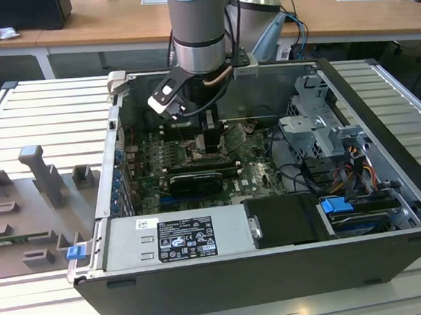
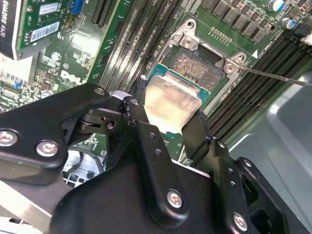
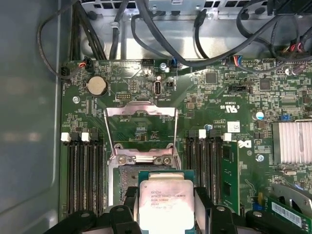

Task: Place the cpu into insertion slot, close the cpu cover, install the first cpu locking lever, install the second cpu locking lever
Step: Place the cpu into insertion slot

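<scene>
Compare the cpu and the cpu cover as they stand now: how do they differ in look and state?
The cpu has a solid pale metal top; the cpu cover is a frame with a cut-out centre, with board showing through it. The cpu is clamped in the gripper, partly over the insertion slot; the cpu cover stands open off it, with nothing gripping it. Both are silvery, squarish and alike in width.

Black gripper (image 2: 168,117) clamps cpu (image 2: 171,97) by two opposite edges, silvery top showing. The cpu partly hides the insertion slot (image 2: 197,63); contact not discernible.
</scene>
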### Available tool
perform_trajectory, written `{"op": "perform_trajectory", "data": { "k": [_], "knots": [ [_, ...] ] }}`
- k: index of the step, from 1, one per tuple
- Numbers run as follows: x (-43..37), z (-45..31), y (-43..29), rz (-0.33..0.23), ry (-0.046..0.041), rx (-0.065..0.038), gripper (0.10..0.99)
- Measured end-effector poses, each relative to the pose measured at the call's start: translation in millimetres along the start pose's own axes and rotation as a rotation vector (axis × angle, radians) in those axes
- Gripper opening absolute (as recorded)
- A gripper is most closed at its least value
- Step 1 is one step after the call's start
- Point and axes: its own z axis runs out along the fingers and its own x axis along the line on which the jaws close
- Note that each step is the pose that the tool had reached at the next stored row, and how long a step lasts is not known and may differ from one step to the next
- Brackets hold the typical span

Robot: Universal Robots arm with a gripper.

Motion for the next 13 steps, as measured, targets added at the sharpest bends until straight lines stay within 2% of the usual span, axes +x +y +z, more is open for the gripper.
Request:
{"op": "perform_trajectory", "data": {
  "k": [9, 13],
  "knots": [
    [10.3, 7.5, -1.6, 0.0, 0.0003, 0.0, 0.541],
    [13.9, 15.3, -7.6, -0.001, 0.0002, 0.0, 0.541]
  ]
}}
